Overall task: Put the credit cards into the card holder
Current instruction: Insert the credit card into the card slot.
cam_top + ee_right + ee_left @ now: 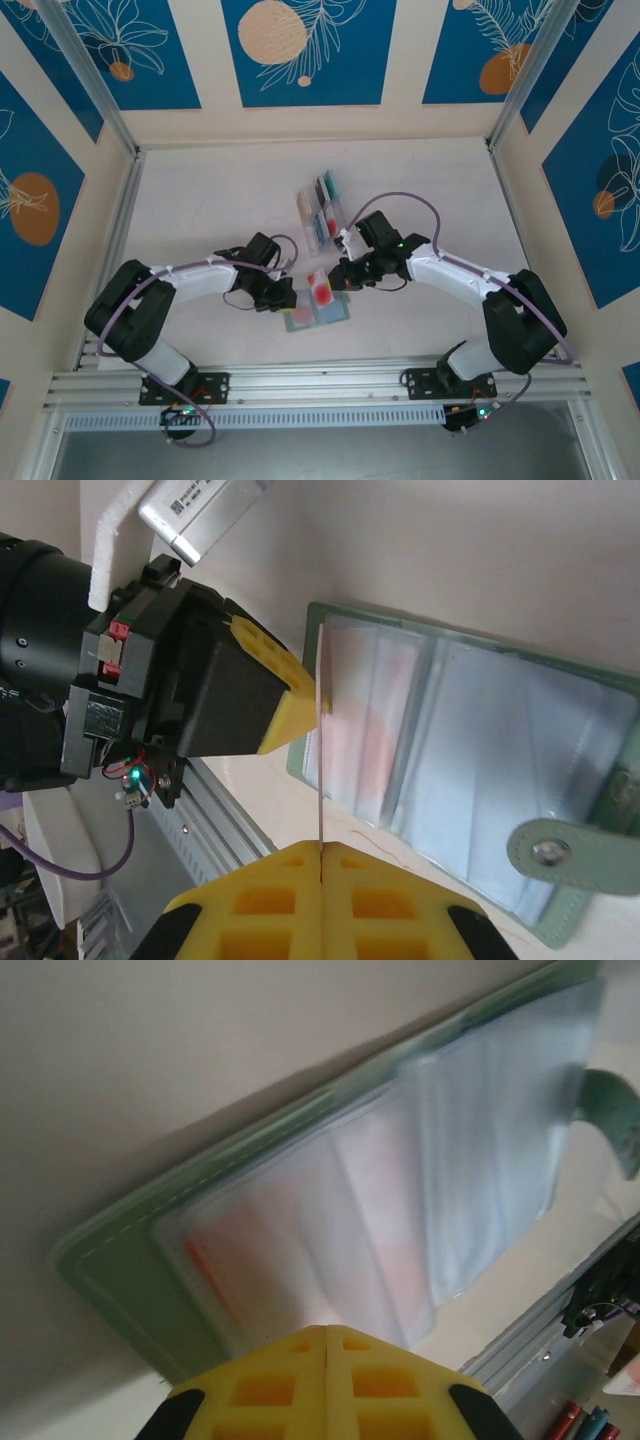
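- The left gripper (289, 296) is squeezed tight, its two yellow fingers (290, 1365) pressed flat together. Its tip sits right at the near edge of the card holder (336, 312), against the clear pockets (400, 1210). I cannot tell if it pinches a pocket or just touches it.
- The card holder lies open on the table (200, 200), between the two grippers. Something red shows through one pocket. Its round tab (560, 855) sticks out at one side.
- A thin card (321, 740) is held up off the table, with its far end at the edge of the card holder.
- More credit cards (322, 205) sit in a clear rack (303, 205) farther back on the table.
- The right gripper (322, 852) is clamped on the thin card.
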`<state>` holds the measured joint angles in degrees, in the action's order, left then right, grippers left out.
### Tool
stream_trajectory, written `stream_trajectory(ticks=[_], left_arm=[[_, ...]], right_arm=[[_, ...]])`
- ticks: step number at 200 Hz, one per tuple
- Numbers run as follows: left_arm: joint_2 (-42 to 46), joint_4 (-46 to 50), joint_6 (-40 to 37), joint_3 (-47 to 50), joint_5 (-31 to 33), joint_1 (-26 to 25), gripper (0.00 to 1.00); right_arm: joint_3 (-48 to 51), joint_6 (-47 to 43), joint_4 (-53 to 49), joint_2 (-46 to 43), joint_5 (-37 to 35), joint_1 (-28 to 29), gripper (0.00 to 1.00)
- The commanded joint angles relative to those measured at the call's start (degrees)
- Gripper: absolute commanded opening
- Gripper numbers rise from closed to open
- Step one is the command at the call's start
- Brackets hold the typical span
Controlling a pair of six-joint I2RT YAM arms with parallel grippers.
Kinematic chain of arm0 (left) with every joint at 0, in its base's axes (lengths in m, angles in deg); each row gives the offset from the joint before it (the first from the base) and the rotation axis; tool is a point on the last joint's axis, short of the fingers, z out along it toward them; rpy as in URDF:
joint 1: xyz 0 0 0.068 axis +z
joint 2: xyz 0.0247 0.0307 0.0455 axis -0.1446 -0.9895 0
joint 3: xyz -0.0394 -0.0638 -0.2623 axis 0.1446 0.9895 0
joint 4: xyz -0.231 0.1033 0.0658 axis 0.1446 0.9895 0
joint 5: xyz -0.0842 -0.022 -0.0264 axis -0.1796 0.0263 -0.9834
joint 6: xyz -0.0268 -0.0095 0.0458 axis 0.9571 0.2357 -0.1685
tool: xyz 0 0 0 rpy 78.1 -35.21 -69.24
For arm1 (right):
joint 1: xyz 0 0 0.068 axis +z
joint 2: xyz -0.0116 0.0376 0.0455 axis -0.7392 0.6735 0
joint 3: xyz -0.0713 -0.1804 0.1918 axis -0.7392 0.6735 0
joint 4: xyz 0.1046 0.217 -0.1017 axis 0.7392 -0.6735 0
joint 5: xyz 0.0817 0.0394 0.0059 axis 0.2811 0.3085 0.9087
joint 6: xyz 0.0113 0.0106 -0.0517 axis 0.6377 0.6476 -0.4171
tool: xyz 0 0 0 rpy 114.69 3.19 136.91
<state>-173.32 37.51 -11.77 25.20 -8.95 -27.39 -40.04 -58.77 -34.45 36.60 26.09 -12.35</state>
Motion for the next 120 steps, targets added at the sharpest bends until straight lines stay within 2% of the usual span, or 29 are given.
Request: stream_trajectory(ticks=[1, 120], left_arm=[[1.2, -0.4, 0.4, 1.8, 1.6, -0.1, 0.04], [0.0, -3.7, 1.7, 5.4, 1.1, 0.0, 0.03]], right_arm=[[1.3, 0.6, 4.7, 2.5, 2.9, 0.6, 0.00], [5.4, 1.2, 13.4, 10.5, 3.9, 0.8, 0.00]])
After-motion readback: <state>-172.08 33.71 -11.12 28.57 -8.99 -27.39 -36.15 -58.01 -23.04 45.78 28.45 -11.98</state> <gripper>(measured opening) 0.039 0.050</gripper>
